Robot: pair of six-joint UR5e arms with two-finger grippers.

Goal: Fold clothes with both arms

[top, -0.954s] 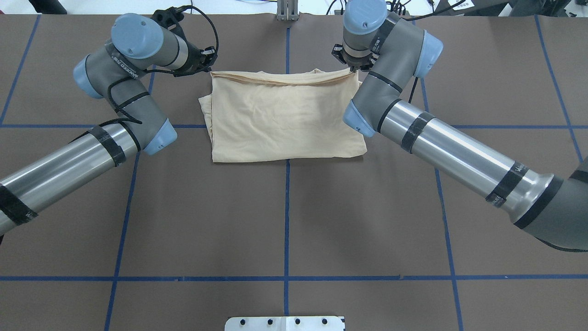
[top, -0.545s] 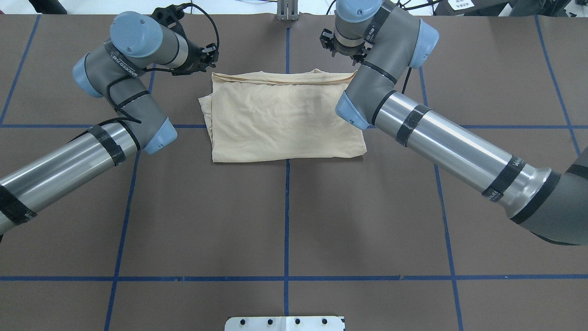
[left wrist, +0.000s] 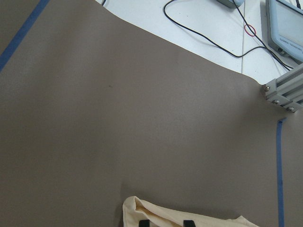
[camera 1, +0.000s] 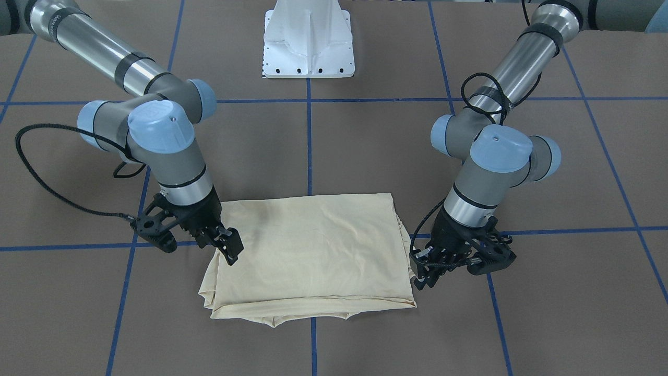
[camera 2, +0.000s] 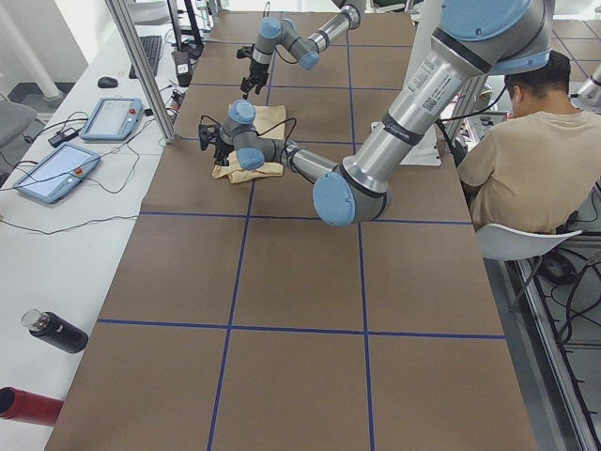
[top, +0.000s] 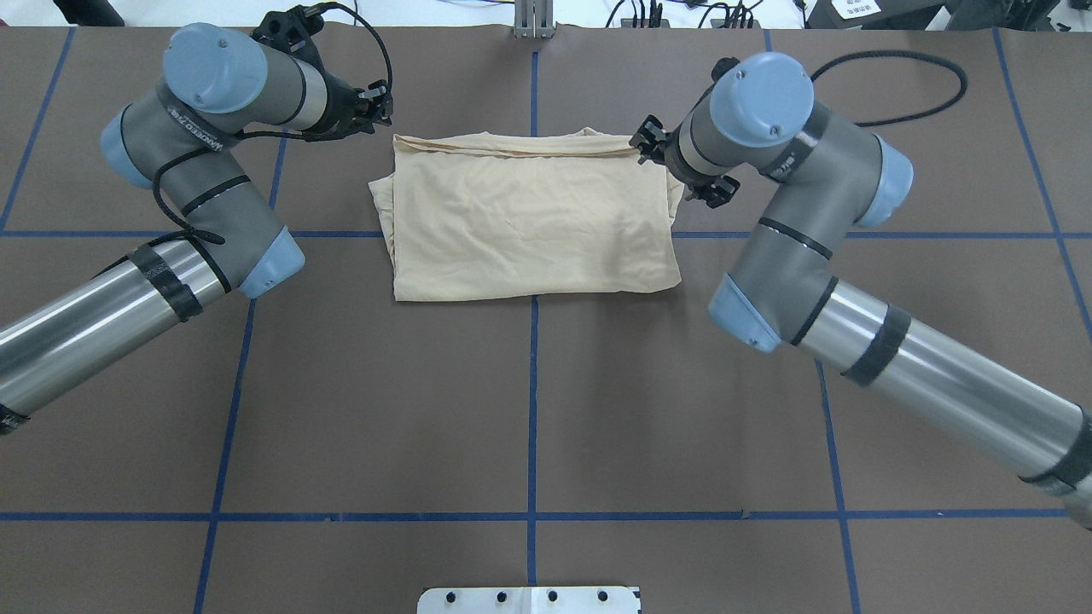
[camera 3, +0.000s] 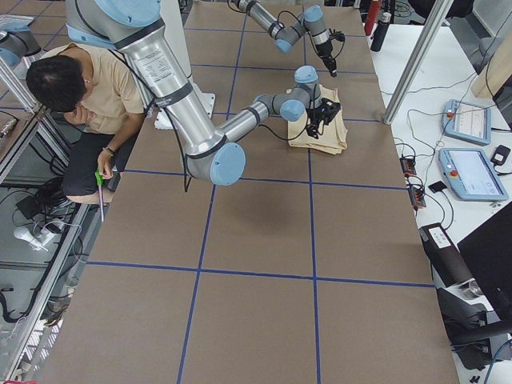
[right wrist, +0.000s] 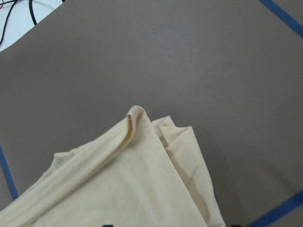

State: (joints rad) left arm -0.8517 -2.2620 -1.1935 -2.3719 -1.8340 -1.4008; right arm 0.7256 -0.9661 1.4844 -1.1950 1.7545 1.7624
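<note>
Left jaws and right jaws stand parted, empty, by two corners of one folded T-shirt (top: 529, 222).

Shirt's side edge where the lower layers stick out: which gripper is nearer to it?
Left. The left gripper hangs just off the far corner of the shirt, at the end of that side edge; the right gripper is over its opposite side.

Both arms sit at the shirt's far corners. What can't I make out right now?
Left wrist view: left gripper fingers cut off by the bottom edge; contact with the shirt unclear.
Right wrist view: right gripper likewise cut off.
Side views: both grippers too small to judge.
Shirt's inner layers: mostly covered by its top layer.
</note>
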